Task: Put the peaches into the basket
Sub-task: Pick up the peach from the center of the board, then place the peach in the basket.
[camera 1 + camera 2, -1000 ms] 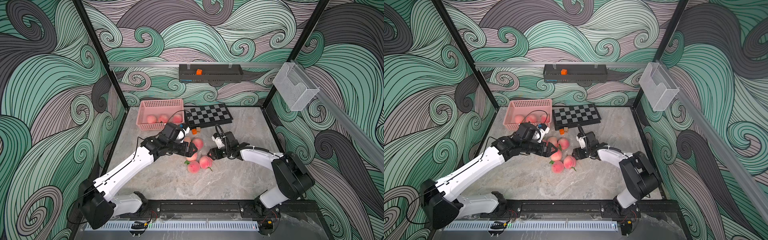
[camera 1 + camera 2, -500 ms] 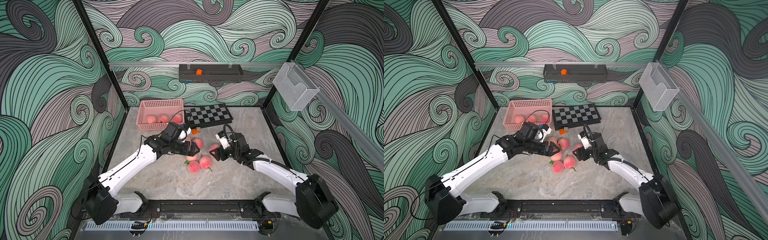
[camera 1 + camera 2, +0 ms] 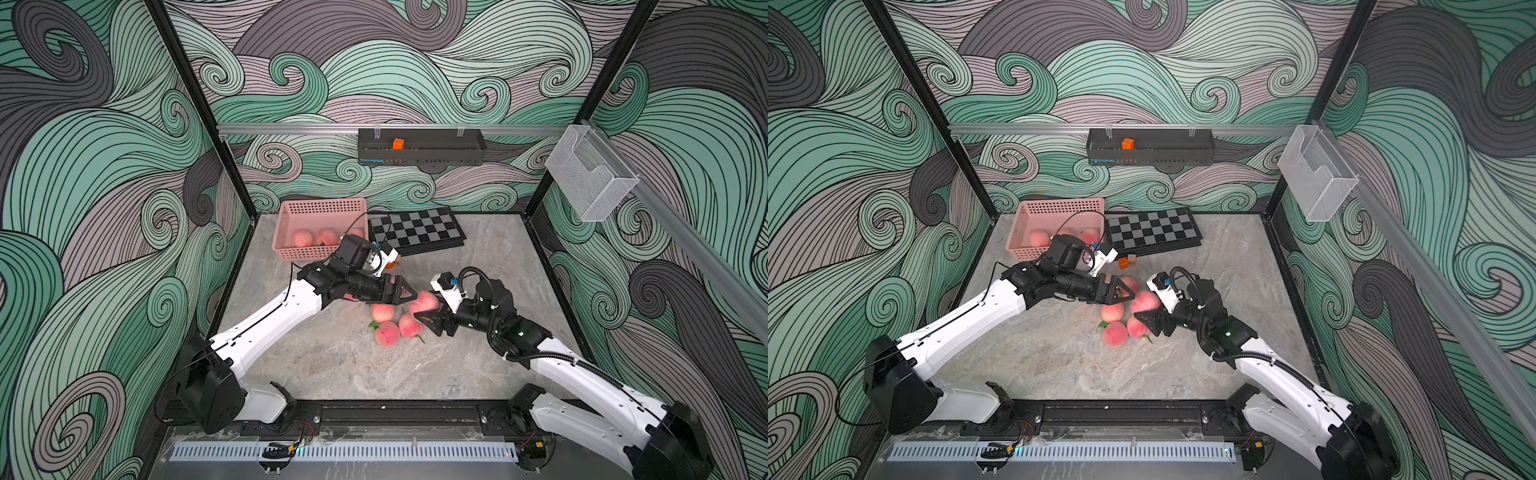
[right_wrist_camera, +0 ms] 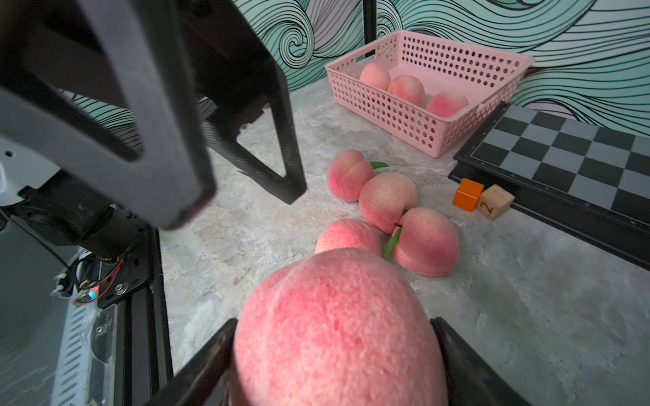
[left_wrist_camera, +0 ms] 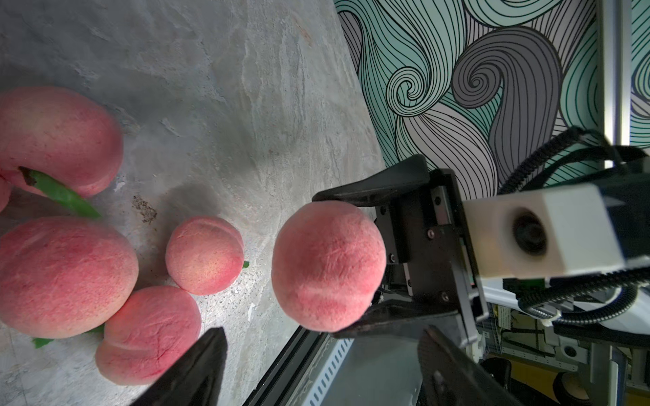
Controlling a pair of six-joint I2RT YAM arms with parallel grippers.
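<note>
Right fingers (image 5: 380, 184): I find them clenched on one peach (image 5: 327, 267), a finger on each side, and the fruit is held clear of the surface (image 5: 228, 88). Left fingers (image 4: 169, 133): released and empty. They face the held peach, tips near it but apart from it.

Below and beside the held fruit lie the loose peaches (image 3: 387, 333). The left wrist view shows four of them on the surface, some touching. Beyond them an orange cube (image 4: 467, 193) sits against a wooden cube (image 4: 494, 202), just in front of the chessboard (image 3: 415, 228). The basket (image 3: 320, 203) stands at the far left of the surface, beside the chessboard, with three peaches (image 4: 406, 89) inside.

Obstruction: the left fingers and wrist lie between the held peach and the basket.

Right arm (image 3: 590, 386): reaches inward from the near right base, wrist turned leftward. Left arm (image 3: 270, 322): stretched diagonally from the near left base to mid-surface.
</note>
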